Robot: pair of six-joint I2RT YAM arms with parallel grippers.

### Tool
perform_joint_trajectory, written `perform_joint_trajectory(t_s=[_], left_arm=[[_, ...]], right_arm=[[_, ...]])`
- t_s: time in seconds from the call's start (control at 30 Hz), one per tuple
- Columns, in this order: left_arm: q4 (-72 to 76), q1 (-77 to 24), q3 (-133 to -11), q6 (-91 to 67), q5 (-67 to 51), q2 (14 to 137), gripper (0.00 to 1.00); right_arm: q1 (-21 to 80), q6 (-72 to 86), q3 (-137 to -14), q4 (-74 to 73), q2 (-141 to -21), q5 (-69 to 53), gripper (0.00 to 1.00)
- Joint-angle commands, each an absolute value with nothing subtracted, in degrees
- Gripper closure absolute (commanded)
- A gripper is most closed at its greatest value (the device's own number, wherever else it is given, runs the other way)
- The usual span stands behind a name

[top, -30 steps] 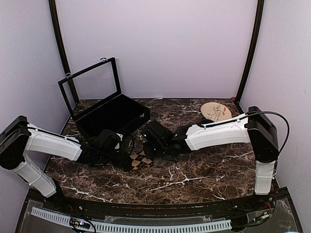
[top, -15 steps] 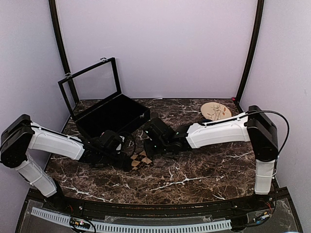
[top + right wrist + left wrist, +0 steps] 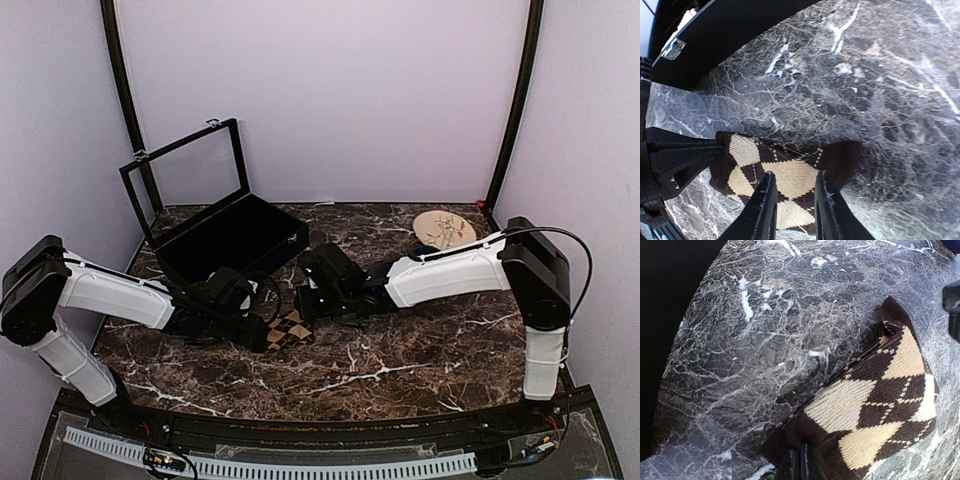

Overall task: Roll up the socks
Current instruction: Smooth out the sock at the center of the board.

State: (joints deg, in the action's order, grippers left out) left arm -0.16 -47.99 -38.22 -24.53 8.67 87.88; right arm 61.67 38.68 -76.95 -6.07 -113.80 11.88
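Observation:
One black sock with tan argyle diamonds (image 3: pixel 290 328) lies folded on the marble table between the two arms. In the left wrist view the sock (image 3: pixel 880 390) fills the lower right, and my left gripper (image 3: pixel 801 462) is shut on its dark near edge. My right gripper (image 3: pixel 794 175) hovers over the sock (image 3: pixel 740 150) from the other side. Its two fingers stand apart, with the argyle fabric showing in the gap between them. From above, the left gripper (image 3: pixel 262 332) and right gripper (image 3: pixel 312 308) meet at the sock.
An open black case (image 3: pixel 230 240) with a raised glass lid stands at the back left, close behind the left arm. A round tan plate (image 3: pixel 444 229) lies at the back right. The dark marble table (image 3: pixel 400 370) stretches toward the near edge.
My left gripper has shut on the sock's edge. The right gripper's fingers have drawn a little closer together, and that arm has shifted slightly back and right over the sock.

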Motion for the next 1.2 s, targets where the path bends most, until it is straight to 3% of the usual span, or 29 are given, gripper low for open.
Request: perform_joint_trajectory(t_s=[0.0, 0.67, 1.17], left_arm=[[-2.3, -47.7, -38.8, -24.2, 8.5, 87.5, 1.0], [-4.0, -47.7, -38.8, -23.9, 8.2, 86.7, 1.0], [-5.4, -47.7, -39.7, -23.4, 8.2, 87.0, 1.0]], right_arm=[[60.4, 42.0, -74.0, 3.8, -115.2, 5.8, 0.75], [57.7, 56.2, -62.9, 27.0, -118.3, 0.0, 0.85], [57.4, 55.9, -63.5, 15.1, -119.0, 8.6, 0.86]])
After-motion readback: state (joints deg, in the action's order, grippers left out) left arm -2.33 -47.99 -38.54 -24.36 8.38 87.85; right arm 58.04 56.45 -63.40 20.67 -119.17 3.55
